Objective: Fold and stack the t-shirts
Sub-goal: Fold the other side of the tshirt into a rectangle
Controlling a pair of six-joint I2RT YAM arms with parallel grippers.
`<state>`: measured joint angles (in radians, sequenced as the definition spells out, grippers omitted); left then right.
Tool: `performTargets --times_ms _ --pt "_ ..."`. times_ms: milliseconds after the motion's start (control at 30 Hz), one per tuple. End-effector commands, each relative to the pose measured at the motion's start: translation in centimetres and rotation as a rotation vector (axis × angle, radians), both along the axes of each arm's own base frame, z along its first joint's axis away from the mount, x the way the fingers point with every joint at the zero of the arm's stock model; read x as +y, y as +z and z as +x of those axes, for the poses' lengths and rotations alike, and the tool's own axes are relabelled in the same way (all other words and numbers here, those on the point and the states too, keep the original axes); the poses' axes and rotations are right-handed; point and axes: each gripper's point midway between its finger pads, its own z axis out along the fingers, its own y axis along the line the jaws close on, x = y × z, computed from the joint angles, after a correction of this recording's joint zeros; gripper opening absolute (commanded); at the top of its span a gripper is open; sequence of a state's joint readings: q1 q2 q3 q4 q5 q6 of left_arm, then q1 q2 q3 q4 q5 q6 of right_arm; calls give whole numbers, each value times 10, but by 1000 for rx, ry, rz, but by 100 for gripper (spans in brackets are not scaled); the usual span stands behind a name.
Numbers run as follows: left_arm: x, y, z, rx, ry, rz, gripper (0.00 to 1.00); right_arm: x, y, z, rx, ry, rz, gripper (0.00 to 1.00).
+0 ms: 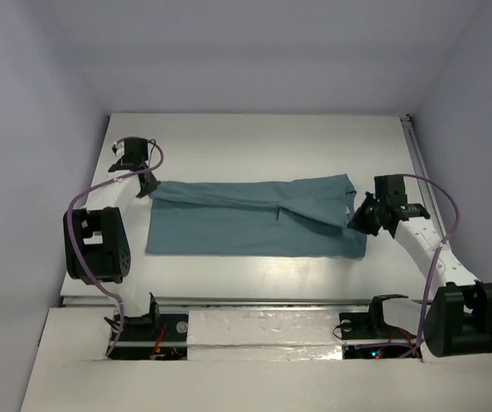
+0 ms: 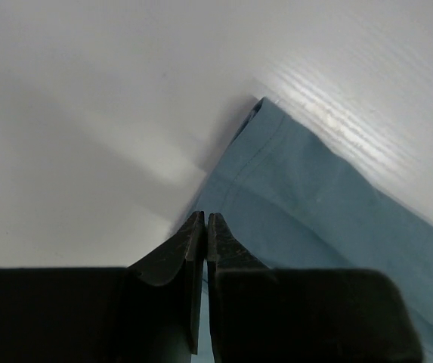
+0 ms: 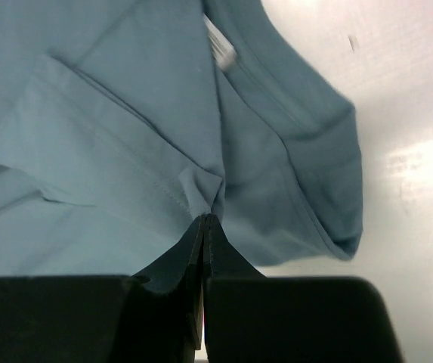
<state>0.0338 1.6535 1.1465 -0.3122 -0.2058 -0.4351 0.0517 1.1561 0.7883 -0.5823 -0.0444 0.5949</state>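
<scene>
One dusty teal-blue t-shirt (image 1: 246, 225) lies spread lengthways across the middle of the white table, partly folded, with a crease running along it. My left gripper (image 1: 147, 185) is at its far left corner. In the left wrist view the jaws (image 2: 205, 218) are shut on the shirt's edge (image 2: 314, 197). My right gripper (image 1: 360, 218) is at the shirt's right end. In the right wrist view the jaws (image 3: 205, 218) are shut on a puckered fold of cloth (image 3: 125, 113) beside the collar, where a white label (image 3: 220, 47) shows.
The white table (image 1: 254, 142) is walled in at the back and on both sides. A metal rail (image 1: 417, 163) runs along its right edge. The arm bases and a raised ledge (image 1: 254, 330) line the near edge.
</scene>
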Motion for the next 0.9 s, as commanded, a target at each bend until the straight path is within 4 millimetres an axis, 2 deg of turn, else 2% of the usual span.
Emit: performTargets --times_ms 0,33,133,200,233,267,300,333,367,400,433,467,500,533,567,633,667,733,767,800,833,867 --pt "0 3 -6 -23 10 -4 0 -4 -13 -25 90 -96 29 0" --pt "1 -3 -10 -7 14 -4 0 -3 -17 -29 98 -100 35 1" --pt "1 -9 -17 10 14 0 0 -6 -14 -33 98 -112 22 13" --pt "0 -9 -19 15 11 -2 5 -14 -6 -34 78 -112 -20 21" --pt "0 -8 -21 11 12 -2 10 -15 -3 -32 68 -103 -31 40" --pt "0 -6 -21 6 12 -4 18 -16 7 -27 41 -75 -46 50" --pt "-2 -4 -21 0 7 -12 33 -14 10 -23 38 -53 -44 55" --pt "-2 3 -18 -17 6 -12 38 -12 15 -18 24 -38 -43 61" --pt "-2 6 -18 -24 6 -14 45 -10 22 -8 -14 -7 -46 61" --pt "-3 11 -16 -38 4 -18 45 1 34 2 -53 43 1 57" --pt "-3 21 -12 -66 7 -21 45 7 33 10 -61 67 22 22" --pt "-3 26 -11 -82 8 -22 46 13 35 19 -81 92 44 4" --pt "-5 30 -9 -96 0 -29 46 30 47 34 -136 155 71 0" --pt "-10 34 -6 -107 -13 -34 46 37 37 44 -110 179 75 0" --pt "-10 33 -6 -99 -16 -38 46 46 36 53 -120 208 78 0" --pt "-12 24 -9 -71 -20 -47 46 70 49 78 -184 278 97 0" --pt "-16 19 -10 -60 -27 -49 46 75 36 87 -153 285 94 0" --pt "-15 9 -15 -41 -21 -48 46 79 32 105 -172 287 81 0" --pt "-15 7 -16 -38 -20 -47 46 80 23 114 -156 287 79 1" --pt "-15 5 -17 -33 -19 -46 46 81 19 120 -156 291 74 7" --pt "-15 1 -20 -28 -19 -44 46 82 20 128 -165 295 67 32" --pt "-14 -1 -21 -26 -20 -37 46 82 15 133 -156 304 61 41"
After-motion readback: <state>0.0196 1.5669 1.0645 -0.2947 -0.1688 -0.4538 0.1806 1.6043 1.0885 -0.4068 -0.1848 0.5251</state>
